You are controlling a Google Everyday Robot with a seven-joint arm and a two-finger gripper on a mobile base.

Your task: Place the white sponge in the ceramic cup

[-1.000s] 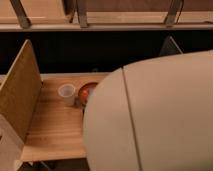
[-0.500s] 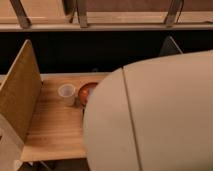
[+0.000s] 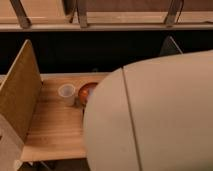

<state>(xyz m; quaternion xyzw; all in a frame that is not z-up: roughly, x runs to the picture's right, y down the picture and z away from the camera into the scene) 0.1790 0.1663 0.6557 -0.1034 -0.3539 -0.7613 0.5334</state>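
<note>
The robot's arm housing (image 3: pixel 155 120), a broad cream shell, fills the right and lower part of the camera view and covers most of the tabletop (image 3: pixel 55 130); the pincer is somewhere behind or below that shell, out of sight, so whether it is open, closed or gripping anything cannot be told. The white sponge shows nowhere in the uncovered part of the scene; it is presumably hidden by the arm, but that is only a guess.

The ceramic cup (image 3: pixel 66 93) stands upright on the pale wood, mouth up and apparently empty; the orange-red dish (image 3: pixel 86 90) sits just beside it on the right, partly cut off by the housing; a tall wooden panel (image 3: pixel 20 97) walls off the left edge, well apart from the cup.

The step in hand looks like the early one: finding and reaching the sponge, with nothing yet in the cup. To do it well, the robot should come down square on the flat pad and take it across its narrow side, since a soft pad folds if pinched at a corner; the carry should end centred above the cup and not the neighbouring dish; because the pad is close to the mouth in width, a low, level release matters, or it may catch on the rim or tip the light cup over.
</note>
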